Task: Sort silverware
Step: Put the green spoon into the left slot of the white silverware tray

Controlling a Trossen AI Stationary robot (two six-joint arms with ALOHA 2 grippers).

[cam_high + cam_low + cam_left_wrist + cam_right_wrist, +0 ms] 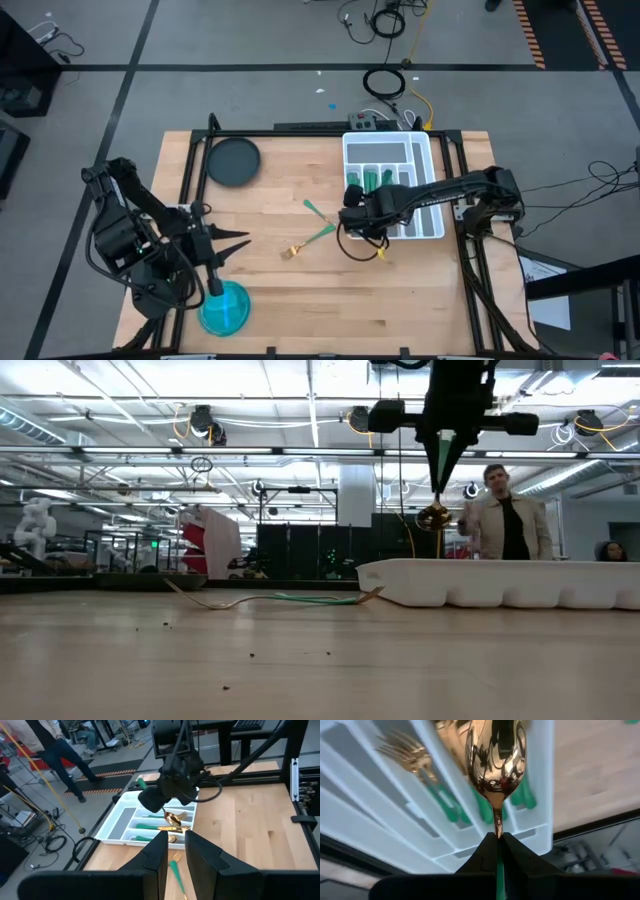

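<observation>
The right end effector [496, 840] is pressed together on the slim teal handle of a spoon [496, 755], just below the neck, so the gold bowl sticks out ahead of the fingertips. In the high view this end effector [352, 203] hangs over the near-left part of the white tray [428, 150], which sits toward the far right corner of the surface [300, 290]. The right wrist view shows the spoon's bowl above a divider between compartments that already hold green-handled pieces, among them a fork [410, 752].

Two more pieces of silverware [318, 228] lie crossed on the bare wood near the middle of the surface, left of the tray and apart from it. The left end effector [232, 243] waits near the left edge, just beyond the blue bowl [224, 308], its fingers [155, 852] slightly apart and holding nothing.

The spoon looks light and stiff, but its polished head and narrow, smooth handle are likely slippery, so a grip near one end could let it swing or twist. For the pieces lying flat, the handle's middle seems the best place to pinch, since it is thin and sits low on the wood.
</observation>
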